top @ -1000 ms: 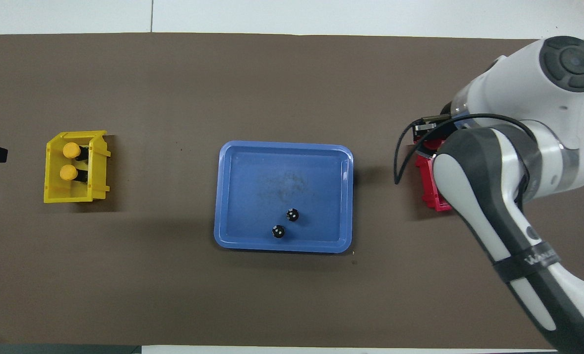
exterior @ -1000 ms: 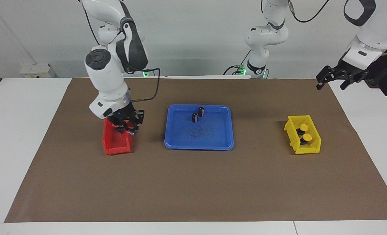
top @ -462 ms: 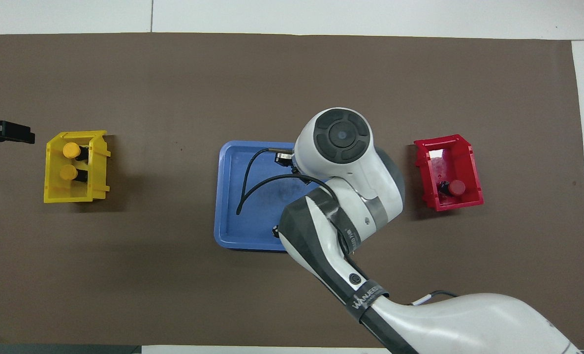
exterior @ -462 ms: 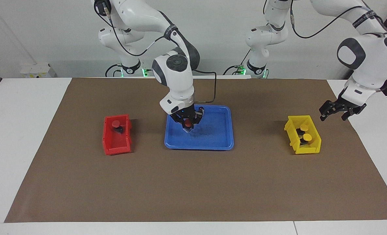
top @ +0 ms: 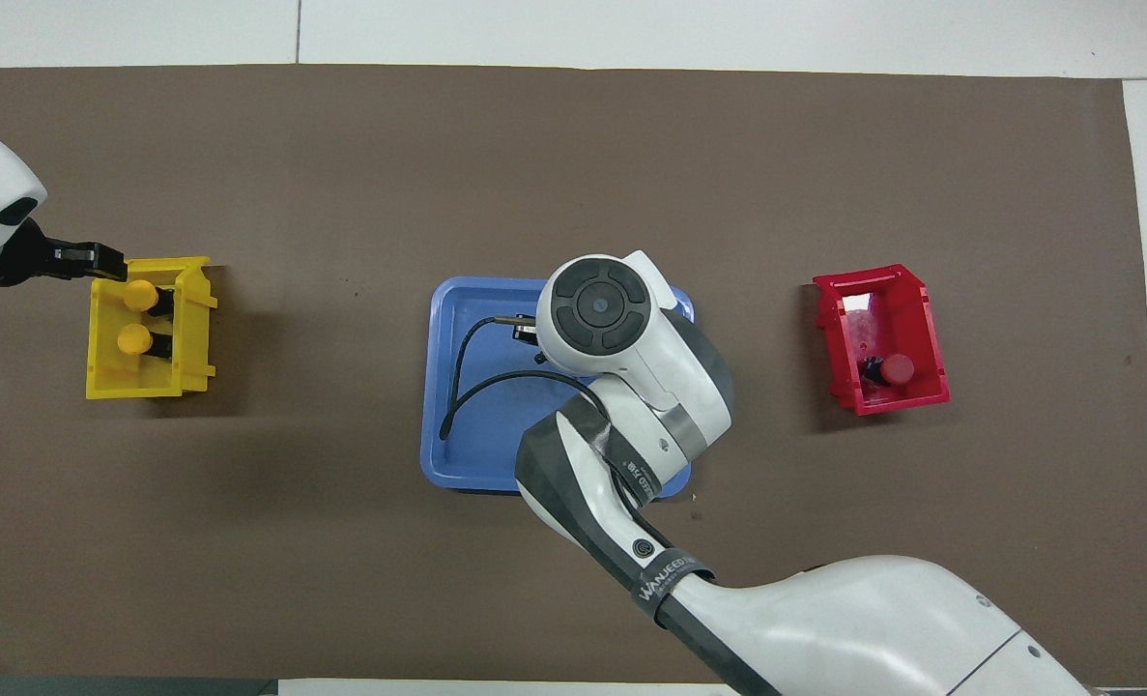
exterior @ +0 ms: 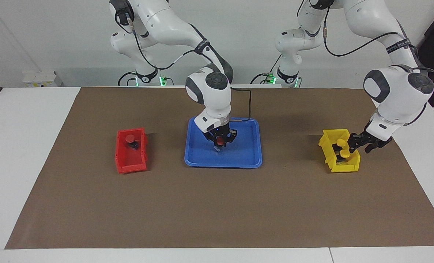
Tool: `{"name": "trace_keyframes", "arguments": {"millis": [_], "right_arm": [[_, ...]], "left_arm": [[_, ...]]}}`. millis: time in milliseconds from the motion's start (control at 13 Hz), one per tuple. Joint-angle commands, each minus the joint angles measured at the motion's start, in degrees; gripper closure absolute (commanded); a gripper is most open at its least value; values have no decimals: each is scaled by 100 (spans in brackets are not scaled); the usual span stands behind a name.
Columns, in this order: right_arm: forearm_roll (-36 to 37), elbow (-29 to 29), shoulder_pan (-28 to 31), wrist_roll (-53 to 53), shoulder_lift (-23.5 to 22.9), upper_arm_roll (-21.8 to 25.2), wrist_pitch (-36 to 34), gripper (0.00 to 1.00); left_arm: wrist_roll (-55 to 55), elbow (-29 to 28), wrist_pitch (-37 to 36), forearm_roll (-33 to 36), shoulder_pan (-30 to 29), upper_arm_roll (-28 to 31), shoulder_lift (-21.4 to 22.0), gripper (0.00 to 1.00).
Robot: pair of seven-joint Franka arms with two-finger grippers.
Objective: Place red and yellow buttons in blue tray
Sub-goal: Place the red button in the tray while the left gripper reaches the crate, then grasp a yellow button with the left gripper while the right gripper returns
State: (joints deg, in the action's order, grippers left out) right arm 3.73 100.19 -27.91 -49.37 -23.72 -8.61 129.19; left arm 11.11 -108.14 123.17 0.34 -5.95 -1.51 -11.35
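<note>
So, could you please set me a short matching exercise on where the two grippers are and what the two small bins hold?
Things:
1. right gripper
2. left gripper
3. red bin
4. yellow bin

Places or states:
A. holds two yellow buttons
B. over the blue tray, closed on the gripped red button
C. holds the lone red button
D. by the yellow bin's rim, at the left arm's end of the table

Pairs: 1-B, 2-D, 3-C, 4-A.
</note>
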Motion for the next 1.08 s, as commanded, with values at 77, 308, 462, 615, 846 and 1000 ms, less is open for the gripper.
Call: {"name": "trace_keyframes", "arguments": {"millis": [77,308,462,615,846,1000], "right_arm": [[137,335,23,-81,140,-18,326,48],[224,265,84,-64,131,-1,239,38],[286,-42,259,-11,140,17,-6,18],[304,-428,557,364,314,17,-733,17],[190,94,1627,2355,1323,-18,-1465,17],[-318,840,2357,3770,1974,-10,-1555,17]], "left_arm": [[-117,-488,557,-8,147,55,72,34],[-135,-655,734,-8,147,46,63,34],[-135,-778,865,-8,138,46,72,34],[-187,-963,1120,-16,146,46,72,66],[-319,-701,982,-34,147,55,2,98],[-459,-36,290,53,190,81,10,98]]}}
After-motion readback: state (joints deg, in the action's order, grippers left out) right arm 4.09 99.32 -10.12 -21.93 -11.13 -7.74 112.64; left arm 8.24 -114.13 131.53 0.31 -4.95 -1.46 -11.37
